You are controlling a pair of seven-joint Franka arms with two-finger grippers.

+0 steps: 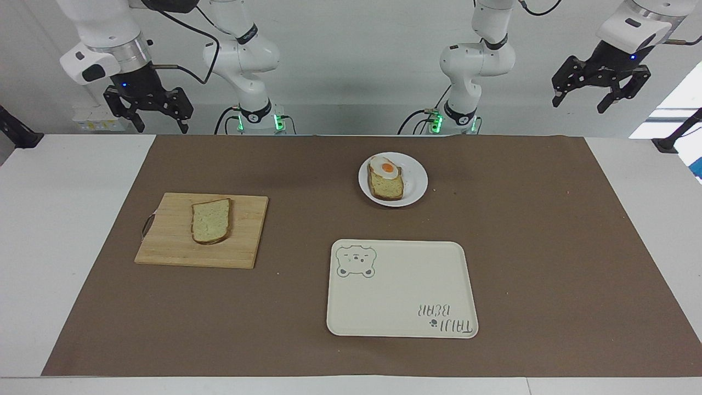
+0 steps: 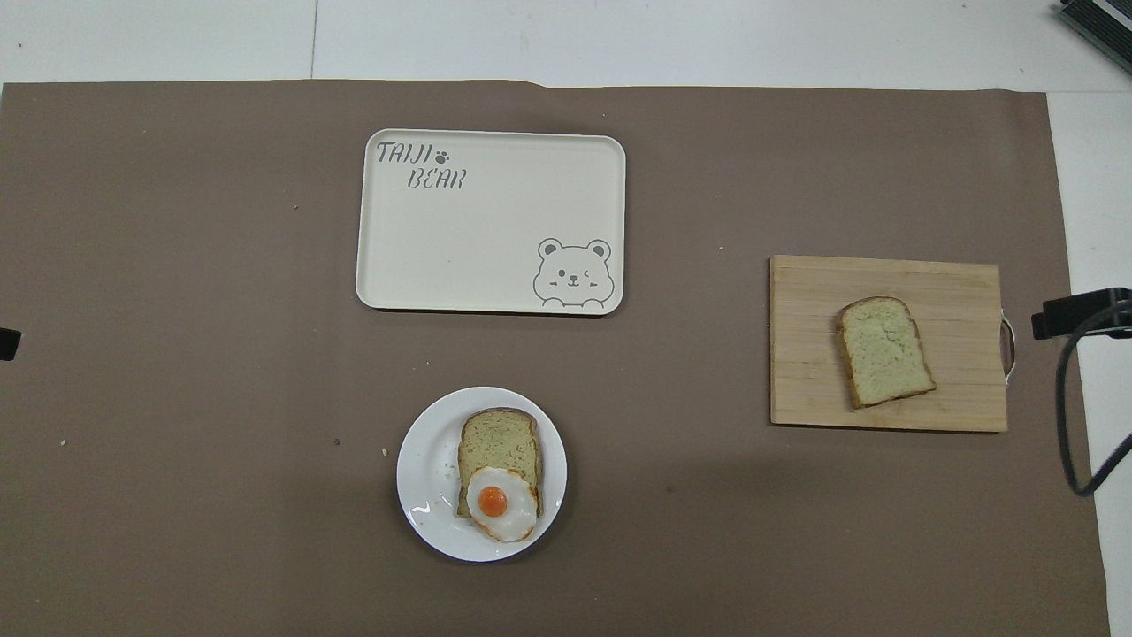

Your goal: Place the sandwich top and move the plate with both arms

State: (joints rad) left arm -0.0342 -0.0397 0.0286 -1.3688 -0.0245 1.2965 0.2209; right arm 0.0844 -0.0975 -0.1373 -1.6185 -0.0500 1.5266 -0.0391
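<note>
The sandwich top (image 1: pixel 211 220) lies flat on a wooden cutting board (image 1: pixel 164 230) toward the right arm's end of the surface, partway between the edge by the robots and the edge away from them. The right tool (image 1: pixel 154 116) hangs in the air with its fingers spread and nothing in them, above the right arm's end of the surface, about midway between the edge by the robots and the edge away from them, well apart from the slice and the board. The plate (image 1: pixel 414 181) sits near the middle of the surface, closer to the robots' edge, carrying a bread slice with a fried egg (image 1: pixel 385 178). The left tool (image 1: pixel 600 90) is likewise released and empty, raised above the left arm's end of the surface, about midway between those two edges, well apart from the plate. A cream tray with a bear drawing (image 1: pixel 400 288) lies beside the plate, nearer the edge away from the robots. A brown mat (image 1: pixel 521 247) covers the surface beneath everything.
</note>
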